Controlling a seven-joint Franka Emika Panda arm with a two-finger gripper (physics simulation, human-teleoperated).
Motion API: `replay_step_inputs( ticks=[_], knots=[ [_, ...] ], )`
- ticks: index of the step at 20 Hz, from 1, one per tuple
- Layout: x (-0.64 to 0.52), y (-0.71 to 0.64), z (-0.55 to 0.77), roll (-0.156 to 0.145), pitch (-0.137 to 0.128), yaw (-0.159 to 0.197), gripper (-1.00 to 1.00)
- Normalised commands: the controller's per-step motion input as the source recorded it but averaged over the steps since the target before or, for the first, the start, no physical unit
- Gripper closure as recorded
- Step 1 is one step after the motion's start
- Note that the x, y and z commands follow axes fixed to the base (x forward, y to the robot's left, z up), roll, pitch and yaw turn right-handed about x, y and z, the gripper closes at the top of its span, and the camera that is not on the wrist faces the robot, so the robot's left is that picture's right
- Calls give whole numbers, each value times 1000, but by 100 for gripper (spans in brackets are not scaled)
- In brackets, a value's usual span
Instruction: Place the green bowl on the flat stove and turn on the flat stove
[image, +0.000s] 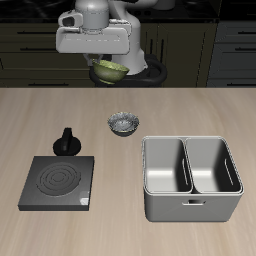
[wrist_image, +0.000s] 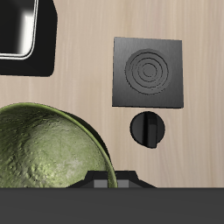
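High in the upper middle of the exterior frame, the gripper (image: 107, 68) hangs well above the table (image: 60, 115) with the green bowl (image: 109, 72) under it. Nearly the whole bowl shows beneath the pale grey hand body, and the bowl is clear of the tabletop. The fingers themselves show below the hand at the bowl's left rim in this view, but their exact spread cannot be read; the bowl sitting lifted directly under them shows they are clamped on it. In the wrist view the green bowl (wrist_image: 48, 162) fills much of the picture, its mottled, speckled inside facing the camera and its rim running just against the dark finger piece (wrist_image: 105, 182) at the frame's edge.

The flat stove (image: 58, 183) lies at the lower left of the exterior frame, near the front edge of the table, with its ring burner bare. Its black knob (image: 67, 143) stands at the stove's rear edge. The wrist view shows the flat stove (wrist_image: 149, 72) and the knob (wrist_image: 148, 129) on the wood beyond the bowl, well apart from it.

A small grey-white patterned bowl (image: 123, 123) sits near the middle of the table. At lower right stands the grey two-compartment basin (image: 190, 178); one dark corner of it shows in the wrist view (wrist_image: 22, 35).
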Motion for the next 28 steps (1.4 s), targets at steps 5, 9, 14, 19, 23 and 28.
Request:
replay_step_inputs(
  ticks=[5, 9, 14, 19, 23, 28],
  knots=[
    [144, -233, 126, -8, -14, 15, 100],
    [187, -246, 104, 2, 3, 5, 100],
    [206, -306, 107, -1, -3, 3, 100],
    [110, -272, 161, -26, -47, 34, 100],
    [242, -307, 30, -70, -12, 0, 100],
    [384, -402, -25, -62, 6, -25, 100]
  ],
)
